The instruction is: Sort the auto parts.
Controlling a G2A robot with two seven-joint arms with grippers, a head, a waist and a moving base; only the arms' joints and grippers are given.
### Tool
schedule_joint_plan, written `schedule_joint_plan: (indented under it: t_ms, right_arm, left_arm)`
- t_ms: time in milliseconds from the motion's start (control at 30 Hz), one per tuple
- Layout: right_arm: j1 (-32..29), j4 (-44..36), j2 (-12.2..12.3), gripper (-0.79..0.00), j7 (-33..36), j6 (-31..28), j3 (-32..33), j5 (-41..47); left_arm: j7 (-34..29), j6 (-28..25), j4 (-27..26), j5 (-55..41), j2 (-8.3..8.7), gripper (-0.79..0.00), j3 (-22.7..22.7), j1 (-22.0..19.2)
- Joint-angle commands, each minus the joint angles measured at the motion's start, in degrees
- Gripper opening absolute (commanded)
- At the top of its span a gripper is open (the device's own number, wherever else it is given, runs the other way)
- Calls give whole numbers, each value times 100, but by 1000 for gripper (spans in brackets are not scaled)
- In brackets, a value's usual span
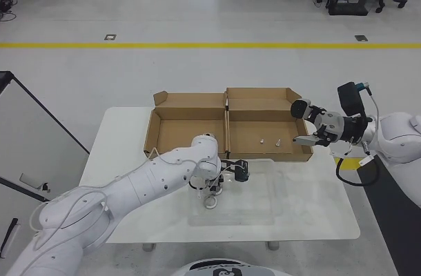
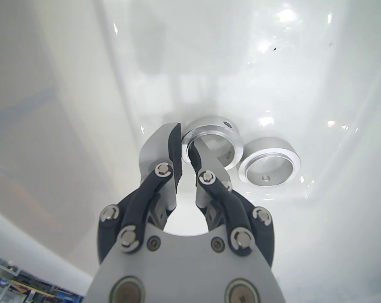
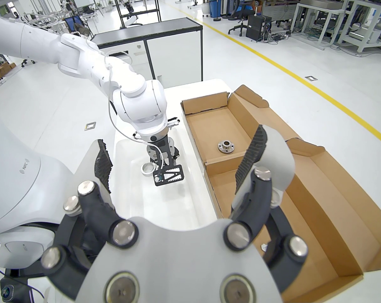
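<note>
Glossy white floor (image 1: 210, 76), yellow line (image 1: 210, 45) across upper frame; black-topped cabinet (image 3: 171, 55) centre-left, workstation desks (image 3: 319, 4) upper right.

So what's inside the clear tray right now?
The clear tray holds a metal collar, its wall pinched by the left hand, and a second collar close beside it. The tray floor beneath the hand is covered.

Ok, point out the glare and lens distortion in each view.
Left wrist view: white glints dot the tray floor around the tilted ring and the flat ring, both shiny. Right wrist view: the wide lens bows the cardboard box edges. Top view: even light, no glare on the table.
</note>
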Motion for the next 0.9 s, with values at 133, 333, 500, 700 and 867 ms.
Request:
schedule_joint_plan:
  t_ms: [133,333,500,700,867]
  right_arm:
    - [0,0,0,0,0,0,0,0]
    - [0,0,0,0,0,0,0,0]
    - [0,0,0,0,0,0,0,0]
    - [0,0,0,0,0,0,0,0]
    - [0,0,0,0,0,0,0,0]
  left_arm:
    - [-195,197,-506,-467,97,-785,-264,-229]
    - [-497,498,-1274,-1077,354,-785,-648,-491]
    - [-639,640,-1883,-1455,654,-785,-1037,-575]
    - [-537,538,-2434,-1631,1030,-785,-1578,-386]
    - [-283,284,-2664,-1844,1353,-785,-2048,-134]
